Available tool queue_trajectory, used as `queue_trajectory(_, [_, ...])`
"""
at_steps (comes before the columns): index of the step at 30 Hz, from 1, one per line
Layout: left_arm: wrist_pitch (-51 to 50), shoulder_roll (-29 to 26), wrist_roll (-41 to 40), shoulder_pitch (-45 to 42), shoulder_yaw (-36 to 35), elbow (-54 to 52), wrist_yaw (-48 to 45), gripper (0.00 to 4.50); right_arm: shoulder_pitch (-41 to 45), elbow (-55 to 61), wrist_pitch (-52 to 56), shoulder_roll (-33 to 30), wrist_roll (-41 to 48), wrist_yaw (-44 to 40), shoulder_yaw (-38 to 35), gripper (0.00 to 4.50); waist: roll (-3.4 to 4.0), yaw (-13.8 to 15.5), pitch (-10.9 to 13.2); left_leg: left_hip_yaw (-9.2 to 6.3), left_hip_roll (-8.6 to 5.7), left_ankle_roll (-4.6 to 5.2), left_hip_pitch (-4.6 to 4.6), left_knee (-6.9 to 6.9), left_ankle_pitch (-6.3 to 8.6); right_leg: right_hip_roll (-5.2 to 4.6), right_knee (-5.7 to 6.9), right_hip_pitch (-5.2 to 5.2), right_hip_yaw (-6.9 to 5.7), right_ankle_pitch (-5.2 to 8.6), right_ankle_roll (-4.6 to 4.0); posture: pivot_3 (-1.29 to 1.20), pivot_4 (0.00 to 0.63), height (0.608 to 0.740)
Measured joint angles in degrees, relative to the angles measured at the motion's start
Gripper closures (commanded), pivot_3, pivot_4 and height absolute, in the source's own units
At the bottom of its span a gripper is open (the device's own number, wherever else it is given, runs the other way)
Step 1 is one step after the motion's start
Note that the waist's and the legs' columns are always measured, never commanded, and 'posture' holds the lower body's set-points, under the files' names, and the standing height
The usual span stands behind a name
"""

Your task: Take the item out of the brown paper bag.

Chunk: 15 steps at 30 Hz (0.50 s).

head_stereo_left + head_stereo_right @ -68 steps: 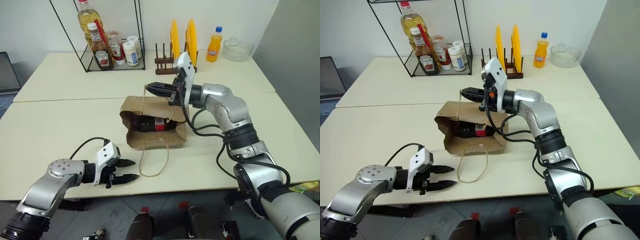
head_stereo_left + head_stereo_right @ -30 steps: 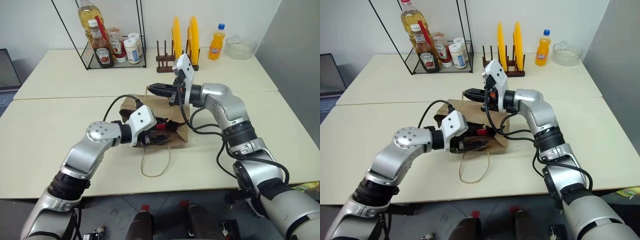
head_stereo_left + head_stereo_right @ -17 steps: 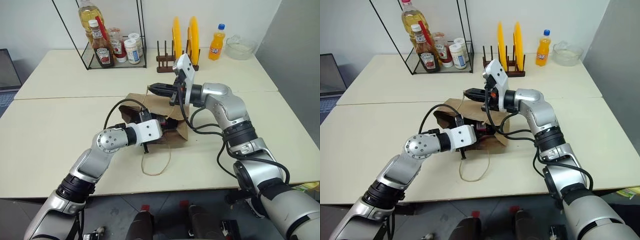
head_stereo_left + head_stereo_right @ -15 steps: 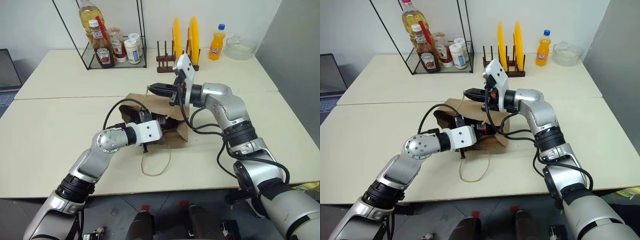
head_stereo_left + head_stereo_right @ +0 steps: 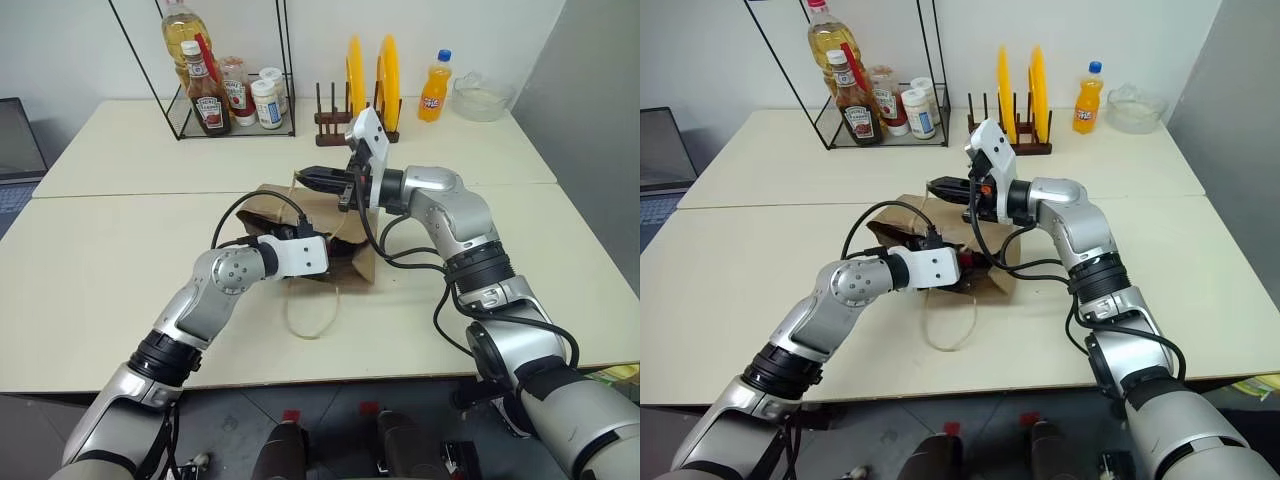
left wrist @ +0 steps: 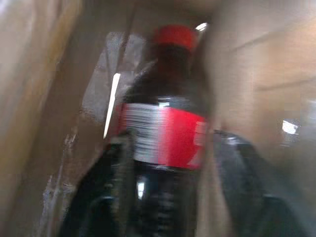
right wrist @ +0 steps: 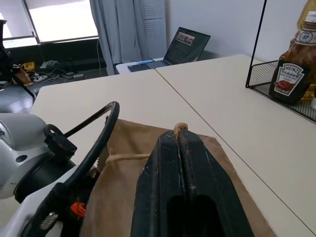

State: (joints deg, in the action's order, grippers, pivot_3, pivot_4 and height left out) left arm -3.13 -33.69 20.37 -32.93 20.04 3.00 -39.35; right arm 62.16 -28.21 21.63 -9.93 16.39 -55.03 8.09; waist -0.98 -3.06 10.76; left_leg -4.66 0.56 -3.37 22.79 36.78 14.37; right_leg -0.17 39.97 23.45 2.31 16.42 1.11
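Our left hand (image 6: 168, 163) sits inside the brown paper bag (image 5: 352, 262), fingers spread around the cola bottle (image 6: 165, 133), not yet gripped or withdrawn, while our right hand (image 7: 180, 143) pinches the bag's handle (image 7: 180, 127).

cola bottle (image 6: 163, 143) blurred, base cut off (inside brown paper bag (image 5: 355, 262)), left pincer (image 6: 170, 163) tips hidden

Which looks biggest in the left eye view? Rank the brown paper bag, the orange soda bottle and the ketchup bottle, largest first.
1. brown paper bag, clearly largest, though partly covered.
2. ketchup bottle and orange soda bottle: alike in apparent size, both far back, so no ranking between them.
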Motion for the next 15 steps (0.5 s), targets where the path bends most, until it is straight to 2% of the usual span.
queue_trajectory(3, [0.13,0.48,0.05,-0.4,-0.03,1.11,0.49,0.04,0.0,0.0,-0.02,-0.02,-0.04,0.02,0.0,4.5,0.0,-0.01,0.0,-0.01,0.0,0.0,0.01,0.02,0.0,0.0,0.0,0.0,-0.01,0.0,0.0,0.0,0.15,0.74])
queue_trajectory(15, [-2.6,2.16,1.92,-2.47,0.02,4.31,-0.18,0.04,0.01,0.0,-0.5,-0.01,-0.63,0.07,-0.04,4.5,0.0,-0.03,0.0,-0.01,-0.01,0.01,0.03,0.05,0.0,0.01,0.02,0.0,-0.03,0.0,0.0,0.0,0.15,0.74])
